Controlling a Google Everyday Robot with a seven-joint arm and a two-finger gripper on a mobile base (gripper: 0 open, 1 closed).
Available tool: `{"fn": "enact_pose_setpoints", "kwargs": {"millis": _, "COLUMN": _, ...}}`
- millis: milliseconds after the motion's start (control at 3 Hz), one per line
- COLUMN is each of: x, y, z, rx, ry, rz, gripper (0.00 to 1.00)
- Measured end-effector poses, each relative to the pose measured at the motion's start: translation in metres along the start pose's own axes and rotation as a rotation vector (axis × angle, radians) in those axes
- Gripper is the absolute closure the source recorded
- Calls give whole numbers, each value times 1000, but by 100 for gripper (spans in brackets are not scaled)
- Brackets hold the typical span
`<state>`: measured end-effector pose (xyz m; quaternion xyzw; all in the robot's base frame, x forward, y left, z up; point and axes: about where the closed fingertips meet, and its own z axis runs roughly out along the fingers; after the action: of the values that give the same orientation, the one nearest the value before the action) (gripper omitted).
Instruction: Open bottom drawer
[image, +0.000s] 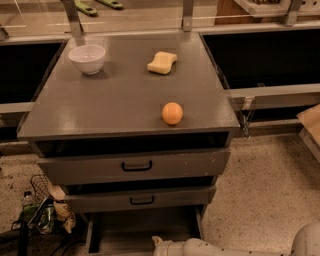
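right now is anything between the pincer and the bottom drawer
Nothing visible does. The pincer is at the picture's bottom edge, right over the pulled-out bottom drawer. The wire basket sits on the floor off to its left.

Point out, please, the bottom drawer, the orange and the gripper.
bottom drawer (145, 227): camera view, its bare grey floor.
orange (172, 113): camera view, its middle.
gripper (158, 243): camera view, its tip, near the drawer's front.
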<state>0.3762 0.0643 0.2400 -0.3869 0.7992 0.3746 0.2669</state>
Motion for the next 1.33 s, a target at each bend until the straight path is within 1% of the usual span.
{"fn": "enact_pose_setpoints", "kwargs": {"millis": 333, "x": 0, "y": 0, "z": 0, "rx": 0, "ry": 0, "rz": 0, "gripper": 0}}
{"fn": "enact_pose_setpoints", "kwargs": {"millis": 667, "x": -1, "y": 1, "z": 1, "rx": 4, "ry": 15, "rz": -13, "gripper": 0}}
{"fn": "enact_pose_setpoints", "kwargs": {"millis": 1000, "x": 24, "y": 12, "z": 33, "rx": -37, "ry": 98, "rz": -2, "gripper": 0}}
{"fn": "enact_pose_setpoints", "kwargs": {"millis": 1333, "x": 25, "y": 14, "z": 34, "rx": -45, "ry": 100, "rz": -2, "gripper": 0}}
